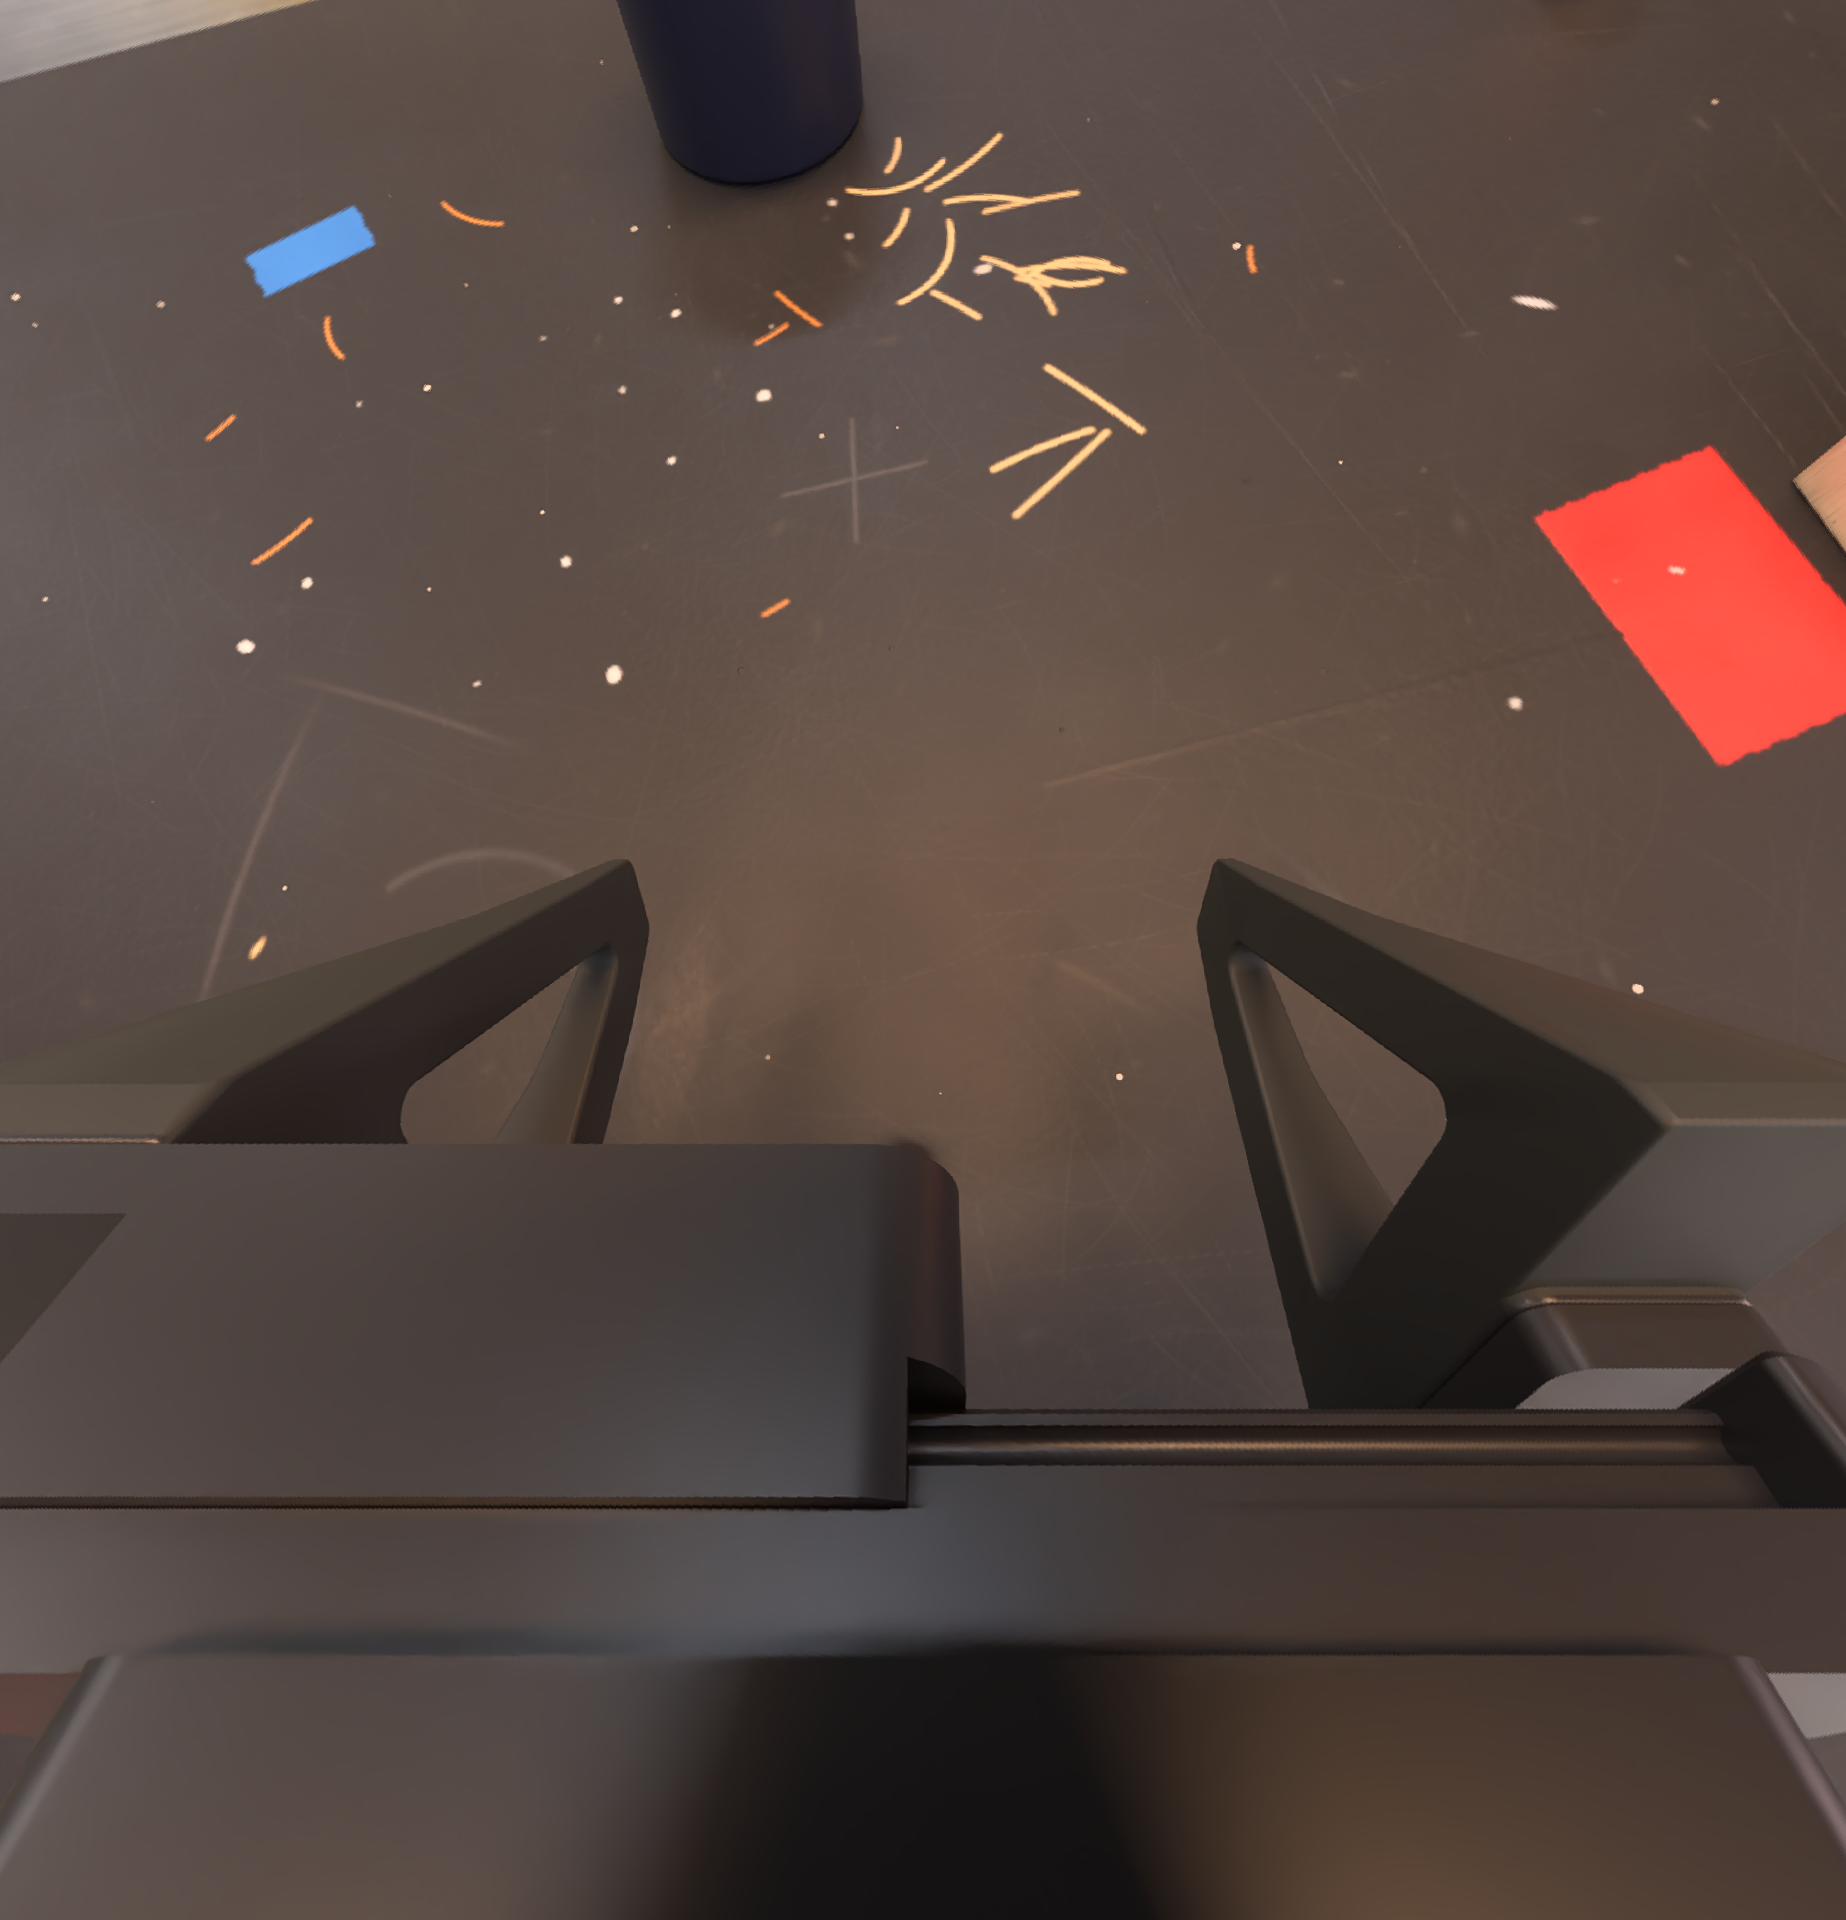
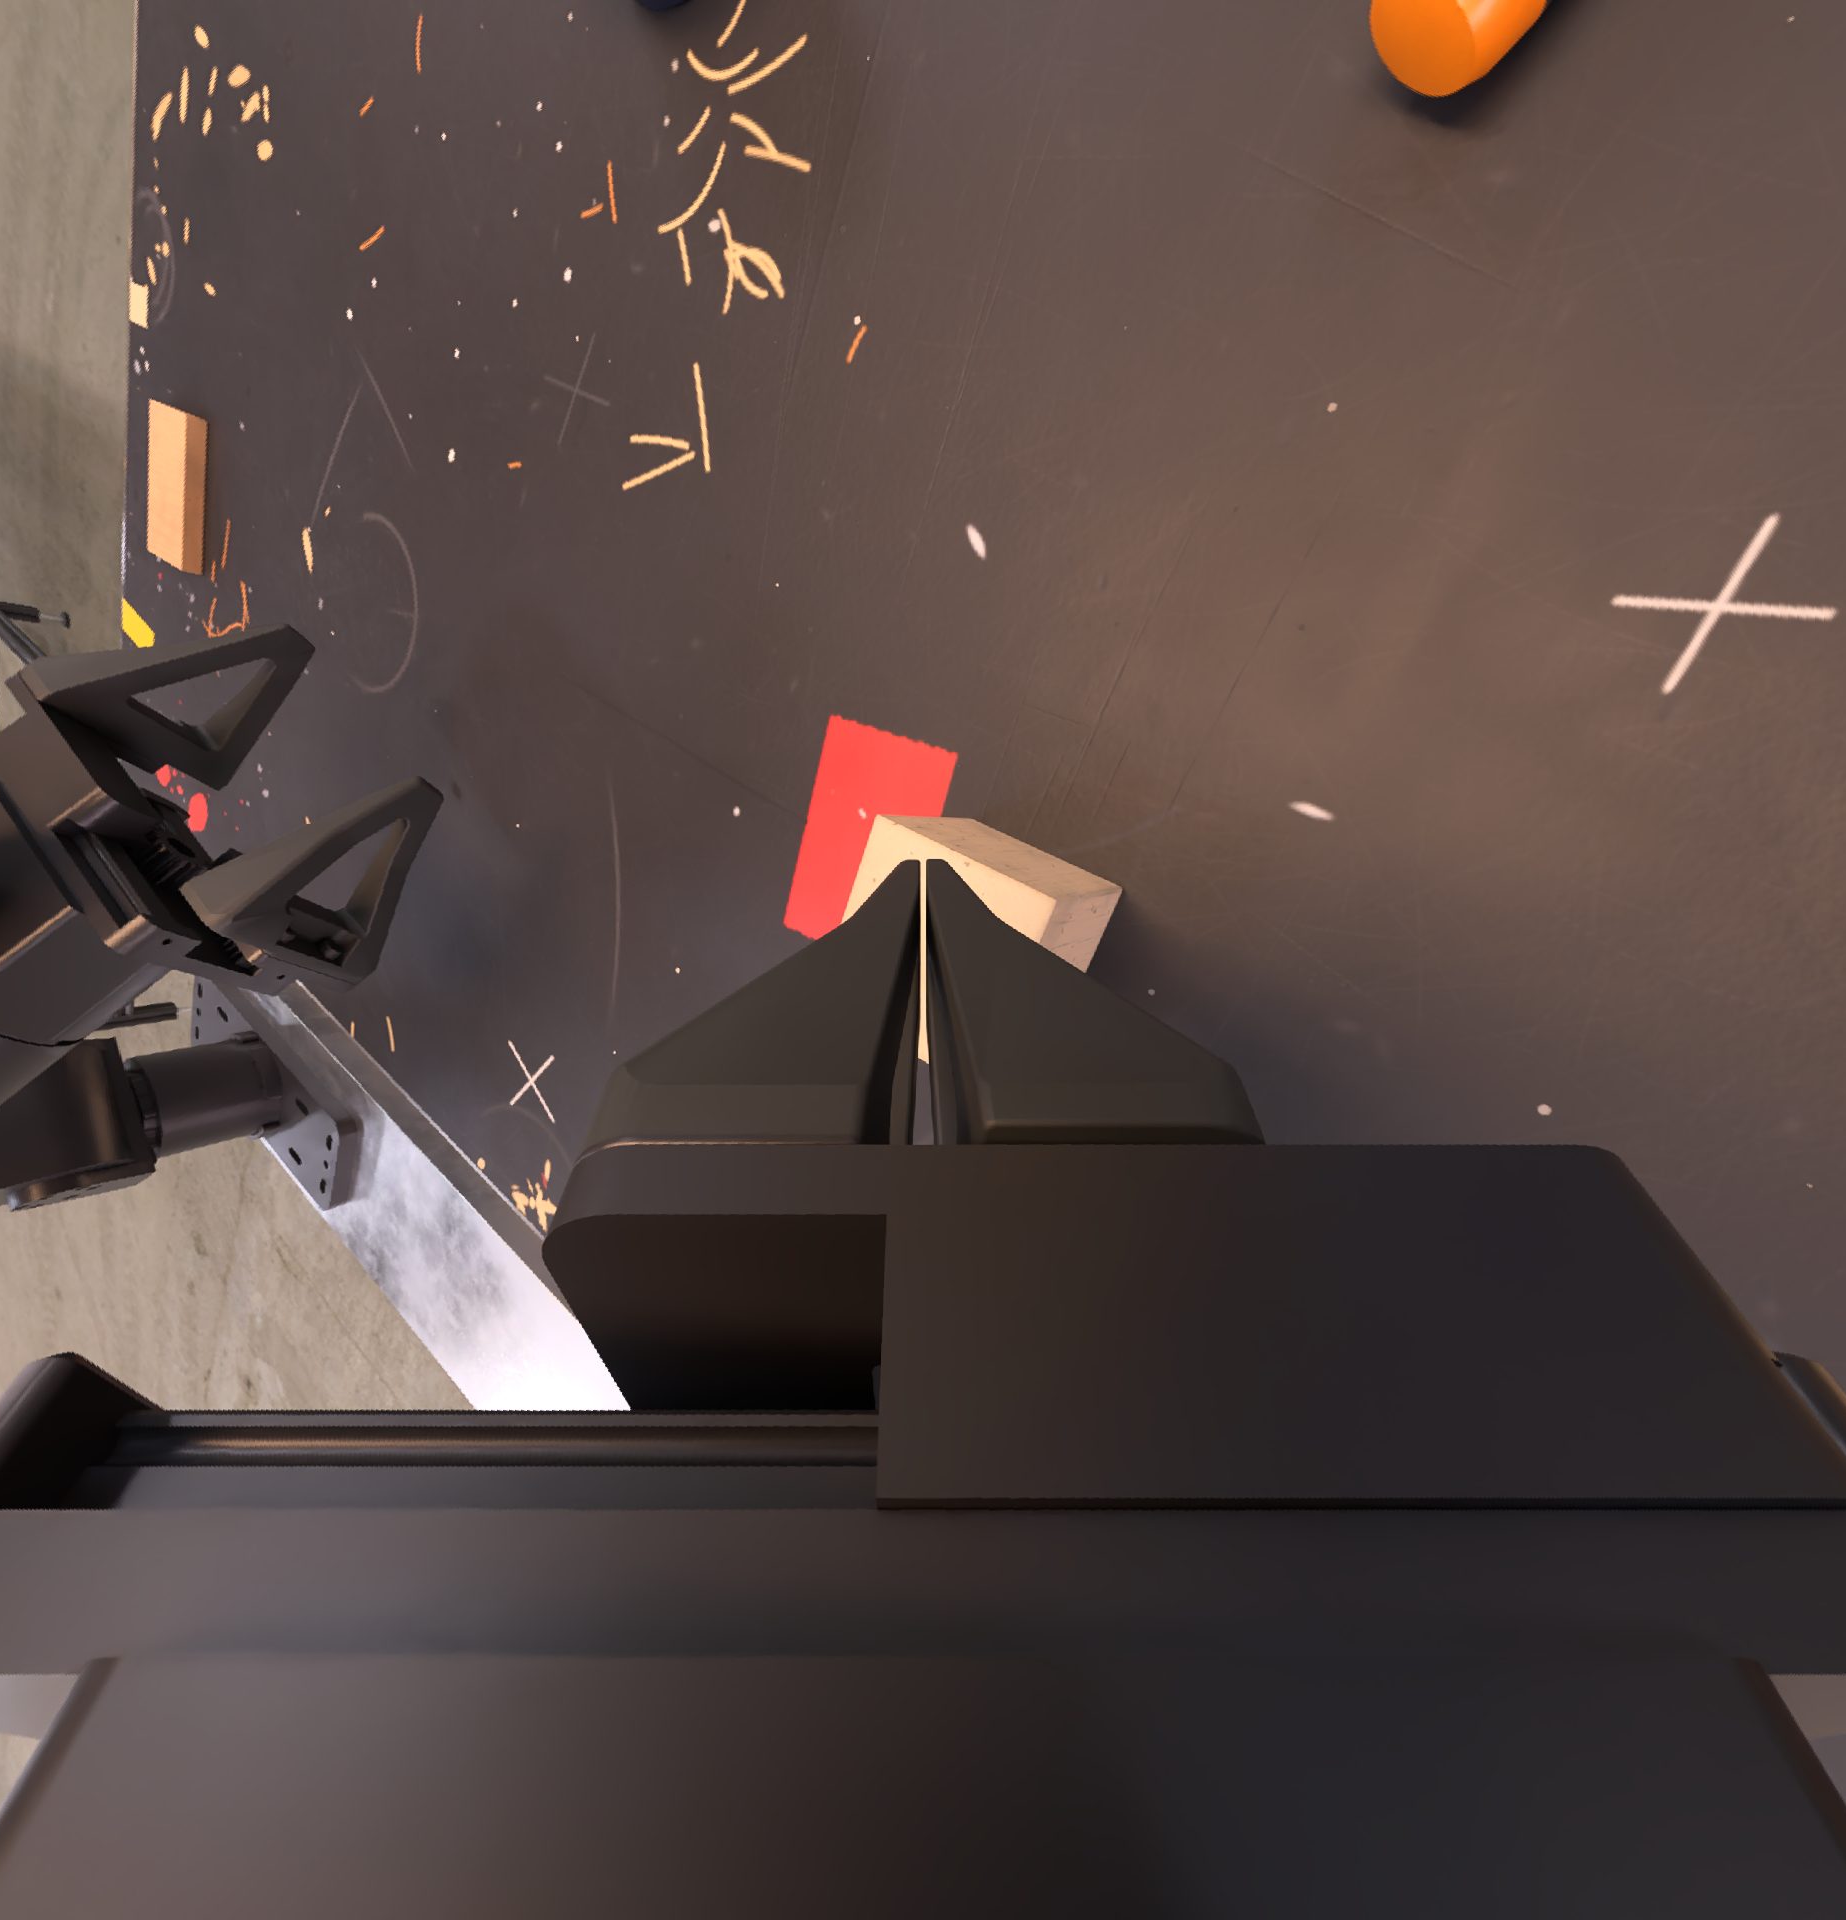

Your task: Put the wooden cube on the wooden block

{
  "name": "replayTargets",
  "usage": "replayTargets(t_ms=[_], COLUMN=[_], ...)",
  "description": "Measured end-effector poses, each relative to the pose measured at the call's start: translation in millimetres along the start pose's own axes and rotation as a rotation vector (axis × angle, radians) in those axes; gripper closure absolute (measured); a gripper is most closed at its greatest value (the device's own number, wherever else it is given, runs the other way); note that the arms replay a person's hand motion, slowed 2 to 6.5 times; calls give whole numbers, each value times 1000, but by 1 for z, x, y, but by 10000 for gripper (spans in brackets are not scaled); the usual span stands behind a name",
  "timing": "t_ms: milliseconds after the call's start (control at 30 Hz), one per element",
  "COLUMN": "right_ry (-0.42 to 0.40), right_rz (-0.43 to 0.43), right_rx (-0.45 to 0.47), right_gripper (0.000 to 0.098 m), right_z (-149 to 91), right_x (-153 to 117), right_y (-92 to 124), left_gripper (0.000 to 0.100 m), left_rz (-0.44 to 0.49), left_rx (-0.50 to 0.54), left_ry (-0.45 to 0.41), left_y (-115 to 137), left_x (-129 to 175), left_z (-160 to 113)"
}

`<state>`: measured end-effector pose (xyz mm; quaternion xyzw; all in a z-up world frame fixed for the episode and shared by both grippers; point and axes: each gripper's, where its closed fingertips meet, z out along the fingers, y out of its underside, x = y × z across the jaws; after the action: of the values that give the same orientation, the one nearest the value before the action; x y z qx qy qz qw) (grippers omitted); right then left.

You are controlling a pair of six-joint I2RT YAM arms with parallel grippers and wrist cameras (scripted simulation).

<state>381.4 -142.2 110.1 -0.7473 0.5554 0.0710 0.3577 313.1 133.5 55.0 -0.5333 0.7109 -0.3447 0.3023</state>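
Two claws over dark table (image 1: 898,727), left claw (image 1: 921,894) spread, right claw (image 2: 921,868) pinched above pale wooden block (image 2: 1033,883)

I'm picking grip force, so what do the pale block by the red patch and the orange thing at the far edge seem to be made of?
The pale block looks like light, unfinished wood: matte, cream faces with faint speckling and sharp edges. It sits beyond the right gripper, whose jaws are nearly together. The orange thing looks like smooth plastic, perhaps rubber: rounded, evenly coloured, with a soft sheen. It is cut off by the frame, so that is less certain.

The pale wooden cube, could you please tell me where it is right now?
In the right wrist view the pale wooden cube sits on the dark table, just beyond the closed right tool, touching the red tape patch on its left.
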Motion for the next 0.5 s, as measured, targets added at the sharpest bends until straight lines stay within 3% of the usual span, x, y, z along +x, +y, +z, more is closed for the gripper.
replayTargets(t_ms=[500], right_ry=[18], right_rz=[1], right_rx=[27], right_gripper=[970], right_z=[-16], right_x=[19], right_y=[7], left_gripper=[102], left_rz=[8], left_rx=[4], left_ry=[4], left_y=[-1], left_x=[1], left_z=[0])
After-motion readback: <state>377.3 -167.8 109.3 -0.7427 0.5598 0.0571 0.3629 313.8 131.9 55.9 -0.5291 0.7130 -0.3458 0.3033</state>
